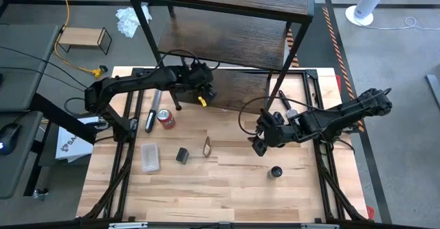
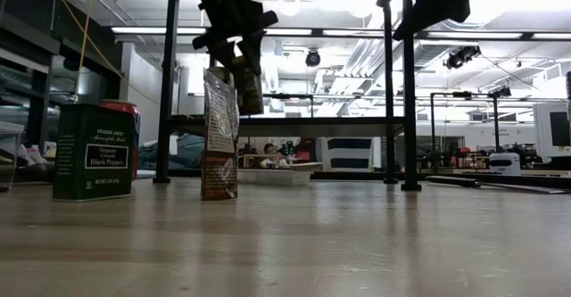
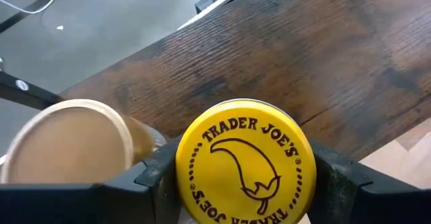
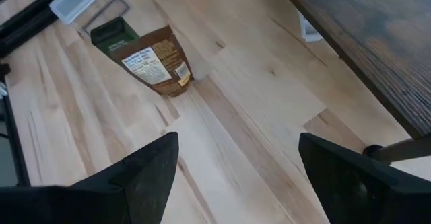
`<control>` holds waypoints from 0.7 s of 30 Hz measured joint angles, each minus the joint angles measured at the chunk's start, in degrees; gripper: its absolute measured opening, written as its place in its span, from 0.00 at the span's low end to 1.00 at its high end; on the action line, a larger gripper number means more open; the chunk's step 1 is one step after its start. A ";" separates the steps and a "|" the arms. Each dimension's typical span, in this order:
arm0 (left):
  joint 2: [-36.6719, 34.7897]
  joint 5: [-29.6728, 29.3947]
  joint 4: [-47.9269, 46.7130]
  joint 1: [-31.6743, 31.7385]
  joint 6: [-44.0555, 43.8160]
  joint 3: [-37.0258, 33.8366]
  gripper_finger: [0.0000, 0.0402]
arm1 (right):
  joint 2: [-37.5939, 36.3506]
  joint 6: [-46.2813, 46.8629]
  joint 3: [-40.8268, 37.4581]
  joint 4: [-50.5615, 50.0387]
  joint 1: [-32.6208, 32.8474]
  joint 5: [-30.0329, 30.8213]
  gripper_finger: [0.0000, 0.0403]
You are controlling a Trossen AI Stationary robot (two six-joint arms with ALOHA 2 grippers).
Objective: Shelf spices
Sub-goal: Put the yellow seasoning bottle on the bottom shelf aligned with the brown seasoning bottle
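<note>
The left gripper (image 3: pixel 246 177) is opening its jaws around a round yellow-lidded jar (image 3: pixel 246 162), set on the shelf's (image 3: pixel 323 62) dark wood-grain lower board beside a tan-lidded jar (image 3: pixel 67 143). The right gripper (image 4: pixel 239 177) hangs with jaws spread wide over the pale plank worktop (image 4: pixel 256 109). A flat brown pouch (image 4: pixel 156 64), green pepper tin (image 2: pixel 92 152) and dark jar (image 1: pixel 276 172) stand there.

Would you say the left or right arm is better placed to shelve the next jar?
Left. Its gripper is already letting go of the yellow-lidded jar on the shelf board, beside a tan-lidded jar. The right gripper hangs open and empty above the table.
</note>
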 joint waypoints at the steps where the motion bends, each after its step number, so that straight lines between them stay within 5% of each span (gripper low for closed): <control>1: 0.01 0.15 -0.03 0.01 0.15 0.00 0.58 | 0.00 0.04 0.02 0.13 0.00 0.00 0.76; 7: -0.01 -0.89 0.27 0.09 1.57 0.11 0.71 | 0.00 1.36 0.00 0.31 0.00 -0.09 0.76; 21: -5.22 4.20 3.51 -2.79 7.01 0.02 0.72 | 0.01 1.36 0.00 0.53 0.00 0.11 0.76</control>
